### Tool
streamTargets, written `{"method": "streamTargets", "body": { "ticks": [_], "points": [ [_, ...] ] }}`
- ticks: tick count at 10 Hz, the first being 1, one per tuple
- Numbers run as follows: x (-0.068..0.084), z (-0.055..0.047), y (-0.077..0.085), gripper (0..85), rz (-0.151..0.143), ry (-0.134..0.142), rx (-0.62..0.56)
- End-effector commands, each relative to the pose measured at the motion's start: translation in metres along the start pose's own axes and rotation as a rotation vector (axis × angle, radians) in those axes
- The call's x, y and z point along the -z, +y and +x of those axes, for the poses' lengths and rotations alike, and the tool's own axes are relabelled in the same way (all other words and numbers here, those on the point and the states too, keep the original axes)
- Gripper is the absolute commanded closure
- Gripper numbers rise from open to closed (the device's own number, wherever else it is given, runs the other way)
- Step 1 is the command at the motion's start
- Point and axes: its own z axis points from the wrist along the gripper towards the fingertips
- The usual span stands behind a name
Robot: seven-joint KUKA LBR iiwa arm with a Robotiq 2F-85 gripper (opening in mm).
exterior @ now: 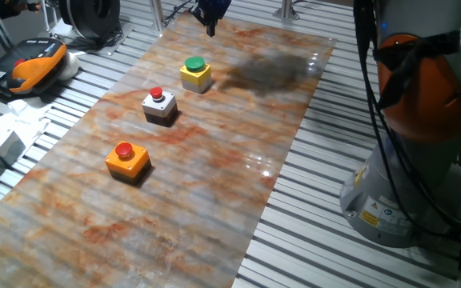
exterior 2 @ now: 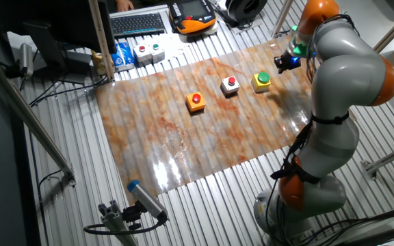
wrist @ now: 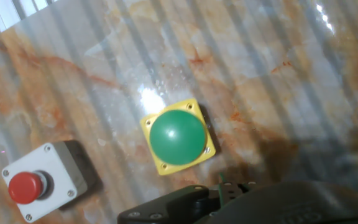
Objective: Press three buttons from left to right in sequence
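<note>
None of the three buttons looks pressed to me yet, so I judge the sequence is still at its start. My gripper (exterior: 211, 24) hangs in the air above the far end of the marbled sheet (exterior: 214, 184), touching nothing. In the hand view the yellow box with the green cap (wrist: 178, 137) lies almost straight below me, a little ahead of my fingers, with clear air between us. The grey-white box with the red cap (wrist: 42, 181) sits off to one side of it, further from my hand, and the orange box with the red cap (exterior: 127, 159) lies beyond that, the farthest of the row. They stand apart in a line, each upright on the sheet.

Which end counts as left depends on the viewpoint, and I cannot settle that here; all three presses seem to remain.

My fingertips are hard to read. Even so, my fingers are closed.
</note>
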Motion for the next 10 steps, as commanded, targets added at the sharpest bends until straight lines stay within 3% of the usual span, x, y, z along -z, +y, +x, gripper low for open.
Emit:
{"method": "streamTargets", "body": {
  "ticks": [1, 5, 10],
  "points": [
    [-0.001, -0.004, -0.002, 85.0, 0.003, -0.004, 0.004],
    [-0.005, -0.01, -0.003, 85.0, -0.005, -0.001, 0.008],
    [-0.017, -0.016, 0.009, 85.0, 0.0, -0.01, -0.005]
  ]
}}
